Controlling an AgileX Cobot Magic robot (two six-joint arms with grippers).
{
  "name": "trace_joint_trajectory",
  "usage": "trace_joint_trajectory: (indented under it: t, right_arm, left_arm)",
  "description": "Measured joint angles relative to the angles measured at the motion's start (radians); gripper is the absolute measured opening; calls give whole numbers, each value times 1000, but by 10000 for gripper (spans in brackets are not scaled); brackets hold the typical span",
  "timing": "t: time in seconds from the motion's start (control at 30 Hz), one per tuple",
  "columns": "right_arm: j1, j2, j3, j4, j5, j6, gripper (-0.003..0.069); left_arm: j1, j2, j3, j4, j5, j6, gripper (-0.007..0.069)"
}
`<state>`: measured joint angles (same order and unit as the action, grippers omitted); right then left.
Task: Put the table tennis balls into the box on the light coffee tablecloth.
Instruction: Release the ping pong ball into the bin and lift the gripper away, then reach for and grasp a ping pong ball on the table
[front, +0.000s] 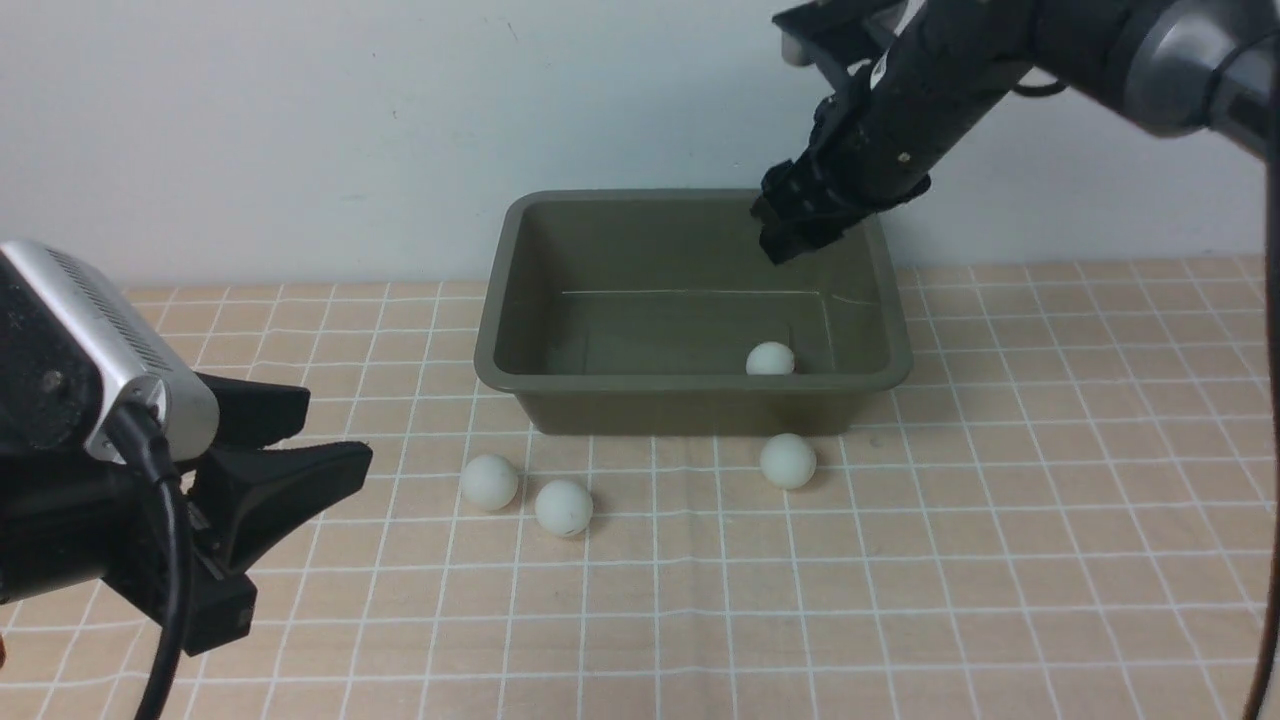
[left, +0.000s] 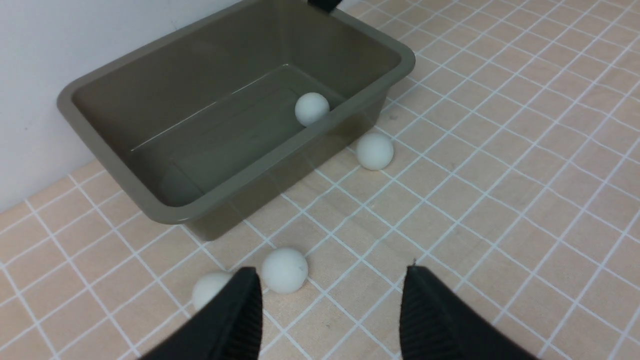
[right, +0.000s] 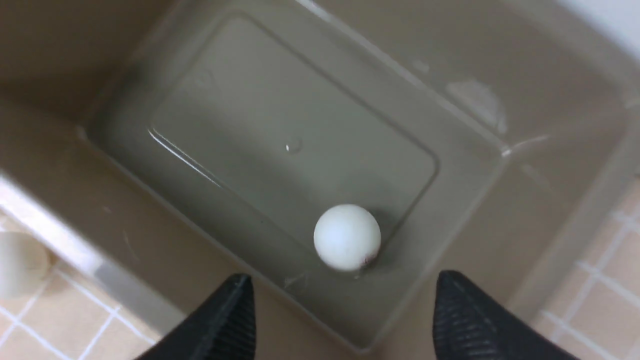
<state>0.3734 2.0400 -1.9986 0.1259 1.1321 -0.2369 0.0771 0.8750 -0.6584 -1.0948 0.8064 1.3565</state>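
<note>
While the left arm (front: 120, 470) is held high over the light coffee tablecloth (front: 1000, 560) on the table, the left jaws stand apart and empty. They point toward two table tennis balls, one (front: 489, 482) just beside the other (front: 563, 507), on the cloth in front of the box's left half. The box (front: 690, 383) stands at the back, by the wall. A third ball (front: 787, 460) lies just outside its front wall, toward the right, and a fourth (front: 770, 359) rests inside on the floor, near that same wall. The right arm (front: 900, 110) reaches over the box's far right corner, the right jaws parted and holding nothing. These balls are probably very light, hard and smooth, so a nudge would send one rolling. The best hold is likely from above, straddling the widest middle and closing gently.
</note>
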Motion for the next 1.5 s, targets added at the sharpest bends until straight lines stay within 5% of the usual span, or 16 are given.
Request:
trace_joint_trajectory:
  t: [0.33, 0.57, 1.03, 1.5]
  right_arm:
    - [0, -251, 3, 8, 35, 10, 407]
    - [0, -405, 244, 94, 37, 24, 407]
    - [45, -523, 1068, 245, -647, 54, 404]
    - [111, -321, 1075, 274, -891, 122, 426]
  left_arm:
    - [0, 0, 0, 0, -2, 0, 308]
    - [0, 0, 0, 0, -2, 0, 308]
    - [0, 0, 0, 0, -3, 0, 308]
    - [0, 0, 0, 0, -3, -3, 308]
